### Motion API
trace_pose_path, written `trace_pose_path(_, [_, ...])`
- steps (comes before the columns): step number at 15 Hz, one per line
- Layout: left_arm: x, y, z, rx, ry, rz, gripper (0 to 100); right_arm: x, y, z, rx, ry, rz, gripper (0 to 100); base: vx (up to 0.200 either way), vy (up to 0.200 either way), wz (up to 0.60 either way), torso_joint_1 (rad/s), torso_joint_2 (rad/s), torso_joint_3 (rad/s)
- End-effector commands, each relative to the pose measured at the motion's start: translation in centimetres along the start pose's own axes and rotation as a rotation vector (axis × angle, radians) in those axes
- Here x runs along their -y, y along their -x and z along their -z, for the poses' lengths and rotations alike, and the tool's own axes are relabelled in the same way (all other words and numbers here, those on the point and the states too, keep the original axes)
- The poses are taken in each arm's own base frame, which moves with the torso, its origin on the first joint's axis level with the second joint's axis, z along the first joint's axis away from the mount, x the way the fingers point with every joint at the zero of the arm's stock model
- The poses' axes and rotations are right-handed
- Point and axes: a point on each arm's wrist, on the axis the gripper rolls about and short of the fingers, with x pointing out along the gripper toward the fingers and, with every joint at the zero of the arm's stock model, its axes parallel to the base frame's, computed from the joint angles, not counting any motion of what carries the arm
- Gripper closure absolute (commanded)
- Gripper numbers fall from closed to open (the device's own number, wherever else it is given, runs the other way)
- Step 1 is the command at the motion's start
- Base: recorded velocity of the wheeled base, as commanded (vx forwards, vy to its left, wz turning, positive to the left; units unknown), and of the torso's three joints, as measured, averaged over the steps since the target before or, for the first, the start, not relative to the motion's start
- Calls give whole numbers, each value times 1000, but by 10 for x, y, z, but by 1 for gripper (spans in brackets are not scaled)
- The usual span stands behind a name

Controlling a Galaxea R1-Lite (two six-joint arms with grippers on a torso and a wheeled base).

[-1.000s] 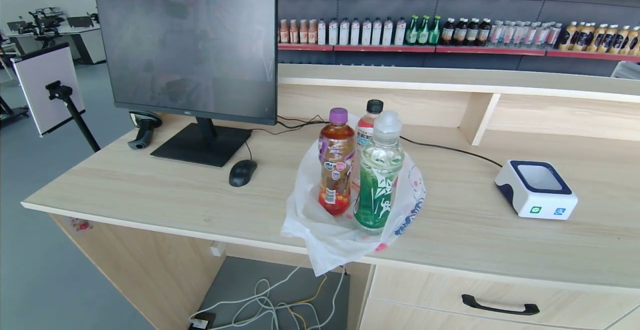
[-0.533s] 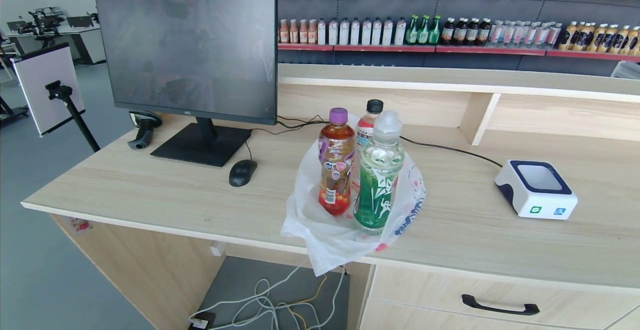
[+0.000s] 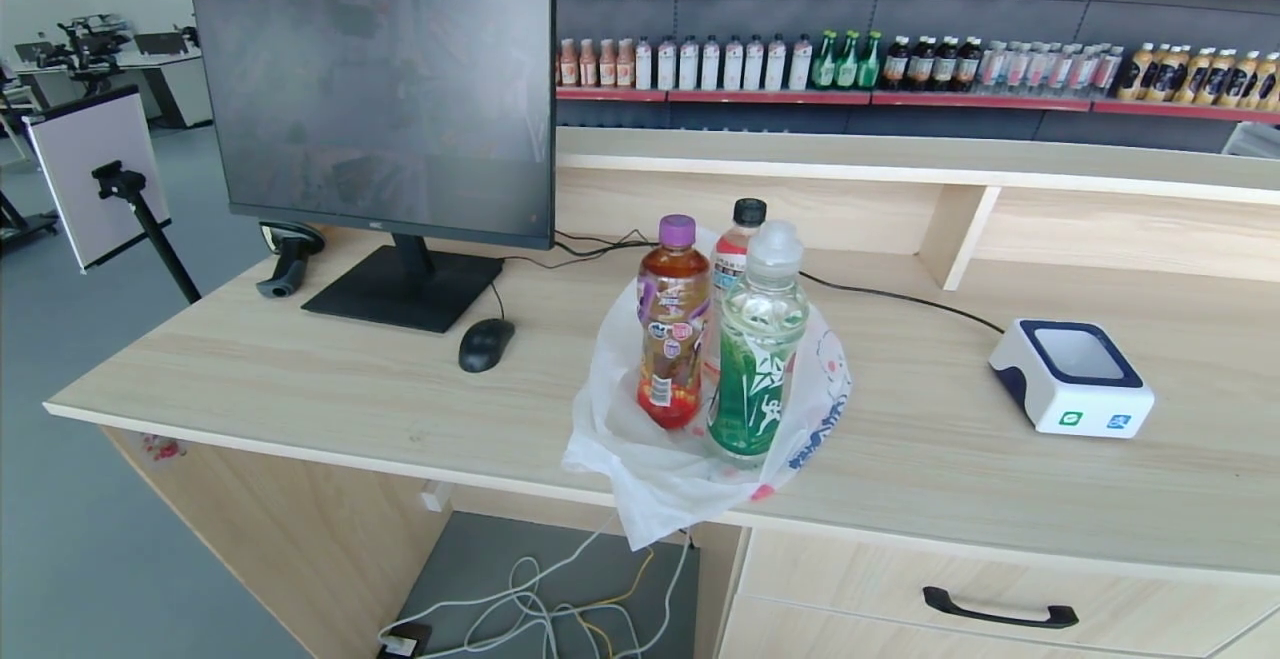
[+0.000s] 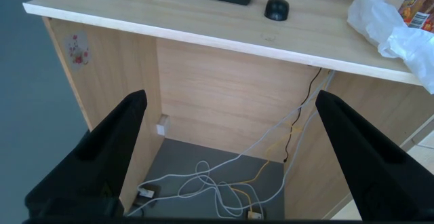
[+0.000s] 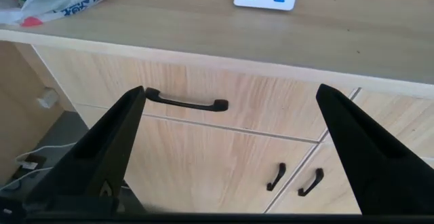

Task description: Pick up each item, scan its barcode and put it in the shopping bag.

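White shopping bag [image 3: 640, 484] at the desk's [image 3: 300, 379] middle holds three upright bottles [image 3: 672, 324]; the scanner [image 3: 1072, 377] sits at its 3 o'clock. Left pincer [image 4: 227, 98] and right pincer [image 5: 229, 88] both gape open before the desk front.

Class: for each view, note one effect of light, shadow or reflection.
Head view: the dark monitor faintly mirrors the room; the mouse casts a soft shadow. Left wrist view: the recess under the counter lies in shade below the lit top. Right wrist view: the fingers read as flat black shapes against the pale drawer.
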Motion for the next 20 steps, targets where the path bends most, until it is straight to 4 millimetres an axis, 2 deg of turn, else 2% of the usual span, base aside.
trace_pose_path(1, [0, 0, 0, -1, 2, -1, 0, 0, 0, 0, -3, -22, 33, 0, 0, 0, 0, 0, 0, 0])
trace_pose_path(3, [0, 0, 0, -1, 2, -1, 0, -2, 2, 0, 9, -21, 105, 0, 0, 0, 0, 0, 0, 0])
trace_pose_path(5, [0, 0, 0, -1, 2, -1, 0, -3, 7, 2, 80, 42, -11, 0, 0, 0, 0, 0, 0, 0])
trace_pose_path(11, [0, 0, 0, 1, 2, -1, 0, -3, 7, 2, 83, 28, -22, 0, 0, 0, 0, 0, 0, 0])
trace_pose_path(17, [0, 0, 0, -2, 2, -1, 0, -3, 7, 2, 85, -13, -22, 0, 0, 0, -600, 5, 2, 2])
trace_pose_path(20, [0, 0, 0, -4, 2, -1, 0, -3, 7, 2, 84, -13, -22, 0, 0, -200, 0, 5, 7, 1])
